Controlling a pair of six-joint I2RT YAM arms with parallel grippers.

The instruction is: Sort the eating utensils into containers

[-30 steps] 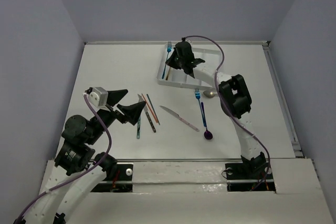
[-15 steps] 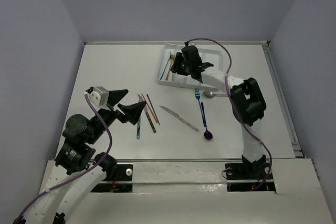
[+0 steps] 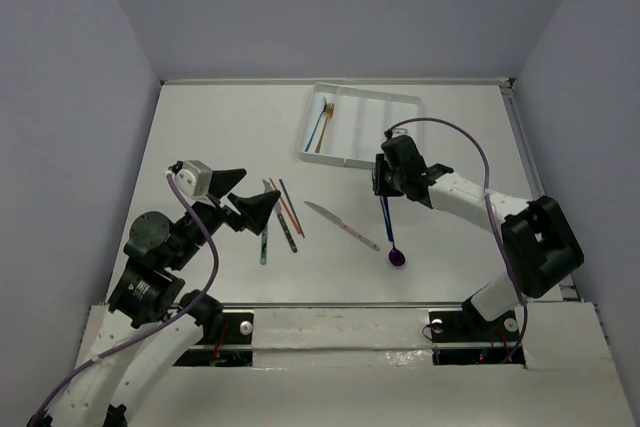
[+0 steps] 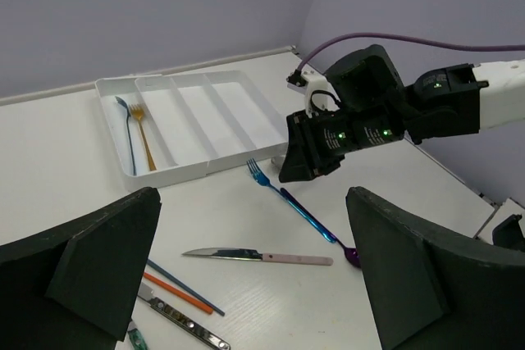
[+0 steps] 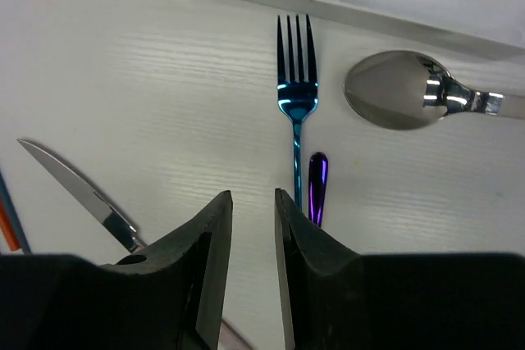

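The white tray (image 3: 400, 105) stands at the back; its leftmost compartment holds a blue fork (image 3: 318, 125) and a gold fork (image 3: 325, 129). My right gripper (image 3: 384, 183) hovers low over a second blue fork (image 5: 295, 104) on the table, jaws a narrow gap apart and empty (image 5: 253, 196). Beside that fork lie the purple spoon (image 3: 397, 258) and a pink-handled silver spoon (image 5: 402, 100). A pink-handled knife (image 3: 340, 224), red and teal chopsticks (image 3: 285, 205) and a second knife (image 3: 286, 231) lie mid-table. My left gripper (image 3: 243, 207) is wide open and empty just left of the chopsticks.
A teal-handled utensil (image 3: 264, 242) lies below my left gripper. The tray's other compartments (image 4: 221, 112) hold nothing. The table's raised right edge (image 3: 535, 187) runs along the right side. Walls close in at the back and left.
My right gripper let go of the blue fork into the tray's leftmost compartment, then moved toward me and now hovers over the blue fork on the table. The left arm barely moved.
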